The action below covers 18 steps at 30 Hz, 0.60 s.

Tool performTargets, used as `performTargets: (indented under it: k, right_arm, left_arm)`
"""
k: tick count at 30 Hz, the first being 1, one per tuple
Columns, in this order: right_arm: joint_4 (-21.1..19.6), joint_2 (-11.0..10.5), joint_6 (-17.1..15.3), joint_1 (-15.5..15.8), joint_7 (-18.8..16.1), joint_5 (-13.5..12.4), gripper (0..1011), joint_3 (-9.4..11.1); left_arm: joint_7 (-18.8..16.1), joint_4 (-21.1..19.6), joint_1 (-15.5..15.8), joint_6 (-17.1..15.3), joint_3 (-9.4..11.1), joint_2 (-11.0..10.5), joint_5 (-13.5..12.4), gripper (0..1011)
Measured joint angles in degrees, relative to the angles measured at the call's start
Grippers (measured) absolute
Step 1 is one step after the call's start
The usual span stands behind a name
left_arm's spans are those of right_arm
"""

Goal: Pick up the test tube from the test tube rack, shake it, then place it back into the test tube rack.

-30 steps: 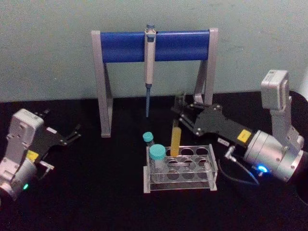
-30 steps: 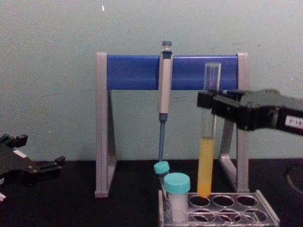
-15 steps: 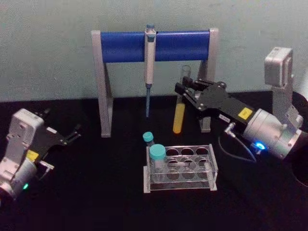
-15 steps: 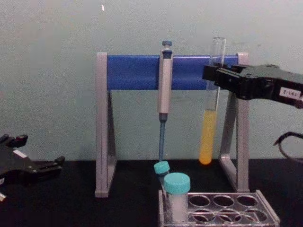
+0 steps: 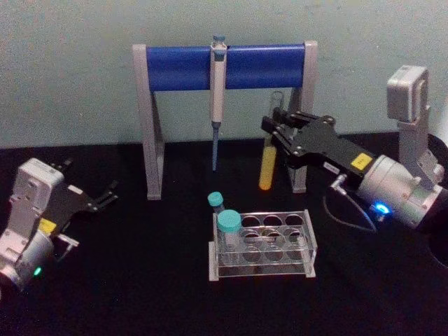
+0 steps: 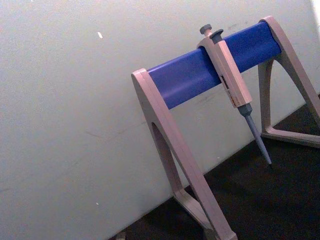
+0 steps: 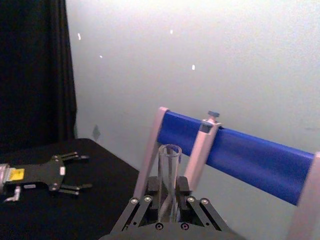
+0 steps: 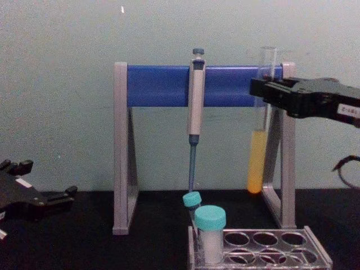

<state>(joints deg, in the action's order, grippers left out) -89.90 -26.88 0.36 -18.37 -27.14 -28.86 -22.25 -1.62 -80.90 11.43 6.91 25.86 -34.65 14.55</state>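
The test tube (image 5: 267, 168), upright and part-filled with yellow-orange liquid, hangs above and farther back than the test tube rack (image 5: 308, 245), pinched near its open mouth by the closed right gripper (image 5: 275, 124). Uncapped, it likely calls for short, gentle shakes kept near vertical, clear of the pipette stand (image 5: 175, 66) close by. The left gripper (image 5: 105, 197) rests open at the counter's (image 5: 140, 287) left.

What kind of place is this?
Probably a laboratory bench: a pipette hangs on a stand, a rack stands in front, and the right hand holds a test tube of yellow liquid.
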Motion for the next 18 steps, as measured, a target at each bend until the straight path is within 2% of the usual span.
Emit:
performTargets:
  k: [5, 10, 15, 18]
  right_arm:
    - [-2.04, -1.50, -0.84, 1.84, 1.21, 0.24, 230, 1.49]
    - [-6.03, -4.13, -3.01, 5.47, 1.77, 0.20, 232, 2.83]
    - [-7.77, -4.77, -3.89, 7.08, 0.88, -0.75, 232, 2.77]
    - [-7.79, -4.12, -3.82, 7.08, -0.67, -1.92, 232, 1.63]
  left_arm:
    - [0.00, 0.00, 0.00, 0.00, 0.00, 0.00, 0.00, 1001]
    - [0.00, 0.00, 0.00, 0.00, 0.00, 0.00, 0.00, 1001]
    - [0.00, 0.00, 0.00, 0.00, 0.00, 0.00, 0.00, 1001]
    - [0.00, 0.00, 0.00, 0.00, 0.00, 0.00, 0.00, 1001]
